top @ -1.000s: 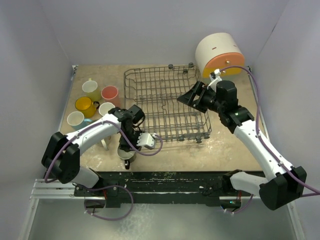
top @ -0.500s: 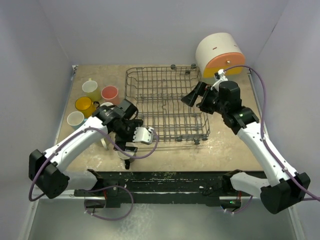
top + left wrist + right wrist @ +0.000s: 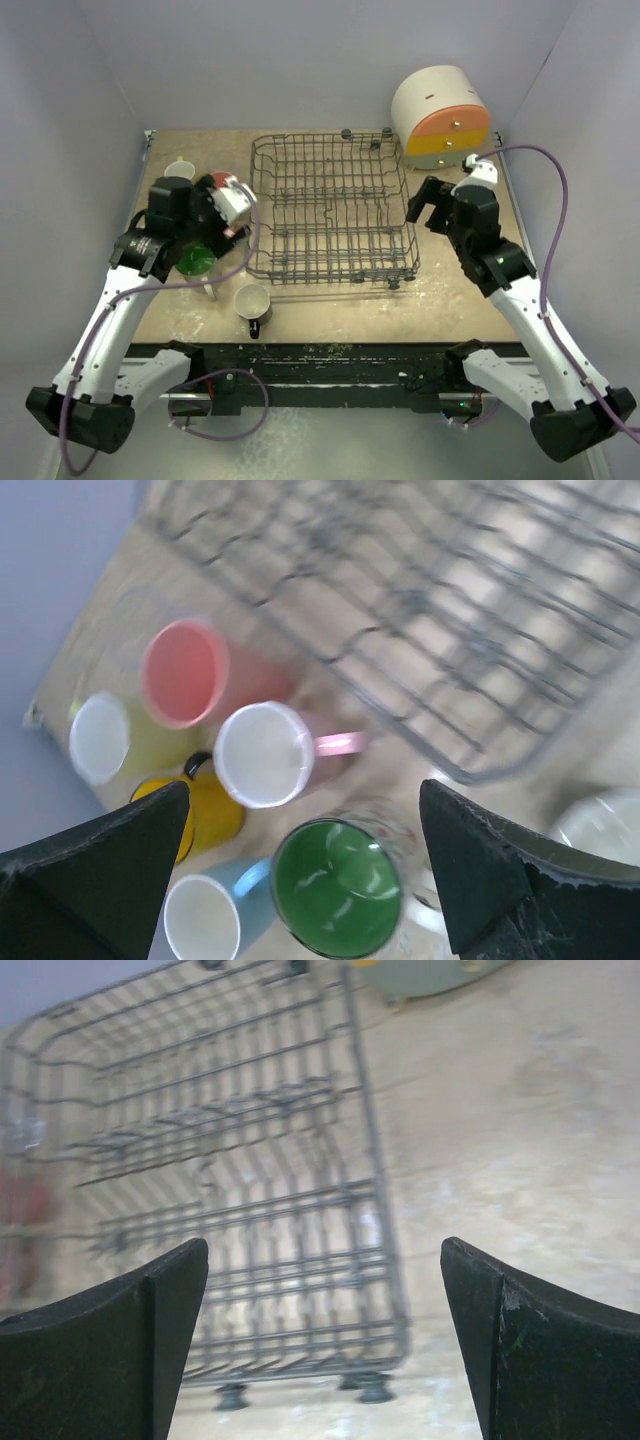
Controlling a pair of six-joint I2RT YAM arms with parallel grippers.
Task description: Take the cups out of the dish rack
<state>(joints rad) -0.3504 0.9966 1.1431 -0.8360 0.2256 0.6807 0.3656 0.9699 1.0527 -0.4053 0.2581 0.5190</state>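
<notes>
Grey wire dish rack (image 3: 330, 205): sits mid-table. Neither the top view nor the right wrist view shows a cup among its wires, so I judge the unloading done or all but done.
Cups: grouped on the table left of the rack, packed close, several touching.
Cluster, left wrist view: salmon tumbler (image 3: 185, 672), pink-handled mug (image 3: 265, 755), yellow-green cup (image 3: 100, 737), orange-yellow mug (image 3: 205, 815), light blue mug (image 3: 205, 917) and green cup (image 3: 337, 887). The green cup's outer side looks glassy and blurred.
Lone mug: a cream mug (image 3: 252, 303) stands apart, in front of the rack's near left corner and near the table's near edge.
Left gripper (image 3: 303, 785): fingers spread wide with nothing between them, hanging above the cluster.
Right gripper (image 3: 323, 1245): fingers also apart and empty, just beside the rack's right side and facing across it.
Drawer container (image 3: 440, 115): round and white, in the far right corner, no part of the job.
Risk, cluster: a low sweep or descent by the left gripper would probably topple one cup into its neighbours, since they stand so close together.
Risk, cable: the left arm's purple cable (image 3: 256, 220) loops near the cups and could drag one.
Risk, lone mug: the left arm's lower links might nudge it off the near edge.
Risk, rack: a right finger catching a wire would likely drag the whole rack.
</notes>
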